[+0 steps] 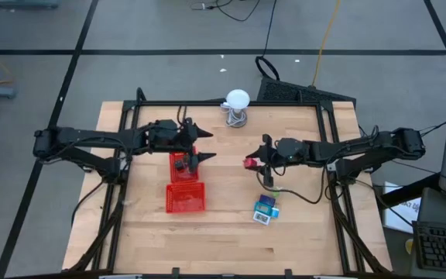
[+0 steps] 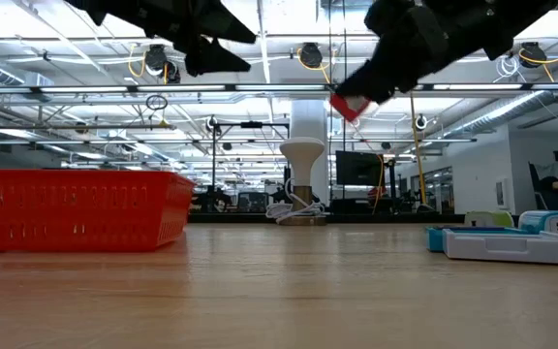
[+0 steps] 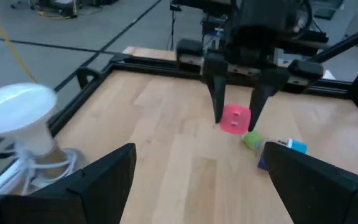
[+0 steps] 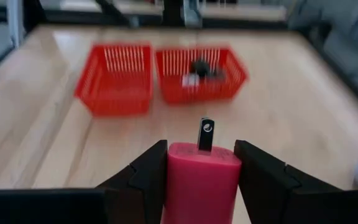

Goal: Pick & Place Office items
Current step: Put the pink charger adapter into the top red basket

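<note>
My right gripper (image 1: 250, 163) hangs above the middle of the table, shut on a pink-red piece (image 4: 201, 177) that has a small dark clip on its front end (image 4: 206, 134). My left gripper (image 1: 207, 145) stands open with nothing in it, above the far red mesh tray (image 1: 178, 164). That tray holds a few dark small pieces (image 4: 199, 70). A teal-blue packet with a white label (image 1: 265, 208) lies flat on the wood near the right arm. A green piece (image 3: 252, 139) and a blue one (image 3: 294, 146) lie by it. My right gripper pinches the pink-red piece by its two opposite sides (image 4: 169, 171), one finger on each. The fingers (image 3: 215, 93) come from the table's right side, slanting a little downward. The piece (image 2: 349, 105) sits at the fingers' free ends, lifted well clear of the table.
A second red mesh tray (image 1: 186, 198) stands next to the first, toward the near edge. A white lamp-like thing on a solid round base is at the far edge. Bare wood lies between the trays and the packet. A black frame (image 1: 333, 155) borders the table.
</note>
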Robot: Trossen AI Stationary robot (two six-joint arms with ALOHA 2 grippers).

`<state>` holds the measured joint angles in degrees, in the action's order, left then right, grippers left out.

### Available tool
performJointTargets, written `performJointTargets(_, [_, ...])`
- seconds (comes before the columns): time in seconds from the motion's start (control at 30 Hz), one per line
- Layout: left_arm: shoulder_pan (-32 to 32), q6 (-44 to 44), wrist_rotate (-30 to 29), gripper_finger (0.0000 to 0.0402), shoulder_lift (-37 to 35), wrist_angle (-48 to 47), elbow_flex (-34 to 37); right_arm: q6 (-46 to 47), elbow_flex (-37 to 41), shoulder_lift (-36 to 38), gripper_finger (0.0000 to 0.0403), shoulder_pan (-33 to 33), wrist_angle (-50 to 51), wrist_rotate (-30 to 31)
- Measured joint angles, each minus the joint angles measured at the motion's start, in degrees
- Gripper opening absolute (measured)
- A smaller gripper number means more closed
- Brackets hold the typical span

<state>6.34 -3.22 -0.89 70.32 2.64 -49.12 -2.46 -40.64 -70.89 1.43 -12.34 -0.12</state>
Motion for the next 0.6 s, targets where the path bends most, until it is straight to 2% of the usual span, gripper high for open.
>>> performJointTargets(0.13, [-1.62, 0.3, -0.03, 0.0351, 5.03, 5.93, 0.01, -5.25, 0.0, 0.0, 0.0152, 0.0, -4.29, 0.63])
performJointTargets(0.3, [-2.23, -1.34, -0.03, 0.0351, 10.17, 13.45, 0.03, -14.11, 0.0, -0.16, 0.0152, -0.02, -5.45, 8.15])
performJointTargets(0.6, [-1.37, -12.63, -0.66, 0.0351, 15.13, 23.74, -0.05, -28.71, 0.07, -5.93, 0.0152, -0.04, -12.29, 16.62])
